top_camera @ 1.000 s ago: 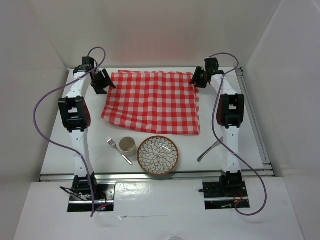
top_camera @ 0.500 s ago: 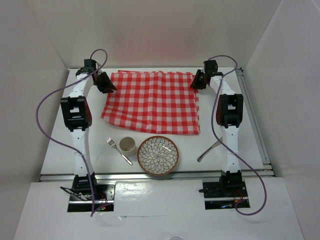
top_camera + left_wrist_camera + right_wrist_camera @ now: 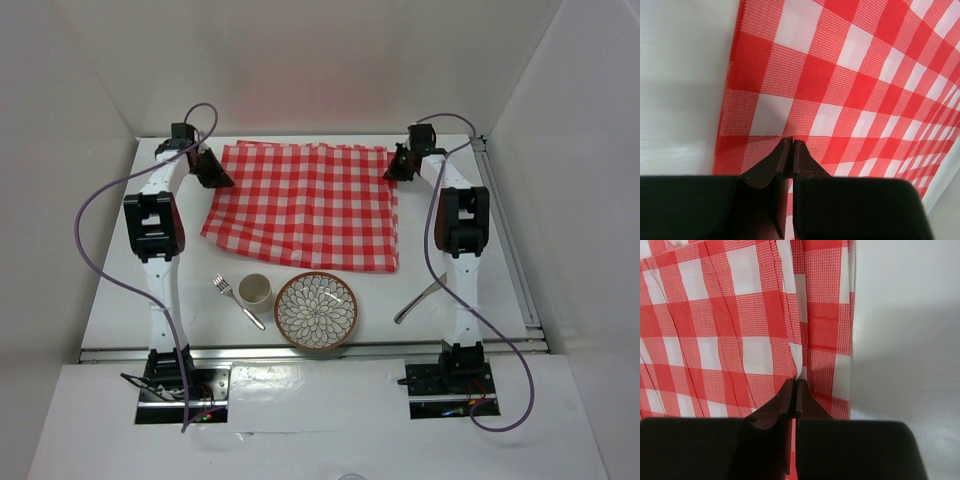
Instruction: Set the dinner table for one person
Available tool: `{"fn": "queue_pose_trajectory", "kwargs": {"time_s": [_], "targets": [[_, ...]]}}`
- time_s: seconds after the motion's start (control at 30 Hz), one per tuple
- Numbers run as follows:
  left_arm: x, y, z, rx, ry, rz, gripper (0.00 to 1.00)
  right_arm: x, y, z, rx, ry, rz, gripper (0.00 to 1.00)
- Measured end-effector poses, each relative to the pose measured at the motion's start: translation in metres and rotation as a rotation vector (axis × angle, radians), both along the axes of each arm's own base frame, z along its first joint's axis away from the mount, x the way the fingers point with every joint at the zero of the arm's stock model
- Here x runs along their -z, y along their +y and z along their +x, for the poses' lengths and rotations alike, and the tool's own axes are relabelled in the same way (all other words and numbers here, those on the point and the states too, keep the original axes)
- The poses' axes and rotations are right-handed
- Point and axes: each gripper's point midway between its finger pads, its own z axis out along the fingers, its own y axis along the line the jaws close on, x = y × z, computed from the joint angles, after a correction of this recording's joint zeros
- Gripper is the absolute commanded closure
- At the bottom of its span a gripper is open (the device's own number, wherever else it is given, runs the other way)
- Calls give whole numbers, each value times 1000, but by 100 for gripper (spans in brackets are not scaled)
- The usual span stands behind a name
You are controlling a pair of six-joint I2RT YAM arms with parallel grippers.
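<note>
We pinched our left hand (image 3: 222,178) and right hand (image 3: 392,170) shut on the checked cloth's (image 3: 305,205) far corners, seemingly to spread it across the counter (image 3: 120,280).

Plain white walls close in three sides: the back wall (image 3: 320,60), the left wall (image 3: 50,150) and the right wall (image 3: 585,150). The light is soft and even, with a faint pink tinge low on the back wall. Between them lies a white desk (image 3: 120,300), with a metal rail (image 3: 300,352) along its near edge and a white ledge (image 3: 320,420) in front.
</note>
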Motion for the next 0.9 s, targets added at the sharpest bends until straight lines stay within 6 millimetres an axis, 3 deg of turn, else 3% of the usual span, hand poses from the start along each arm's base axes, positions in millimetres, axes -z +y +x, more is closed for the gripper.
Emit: {"fn": "queue_pose_trajectory", "kwargs": {"time_s": [0.17,0.47,0.5,0.53,0.67,0.77,0.9], "targets": [[-12,0,-2,-2,-18,5,100,-11,-9,-10,44,-12,-32,100],[-64,7,3,-24,-110,48,98,-62,-23,3,112,-140,-65,100],[-68,9,1,-28,-114,60,92,-66,-25,4,121,-155,-66,100],[-76,10,-2,-33,-118,71,78,-69,-26,5,126,-163,-67,100],[-89,12,-23,-17,-109,101,46,-70,-32,7,154,-173,-74,100],[-82,8,-48,11,-58,98,44,-68,-40,7,170,-168,-72,100],[-58,1,-86,48,35,78,44,-69,-51,14,185,-173,-64,100]]}}
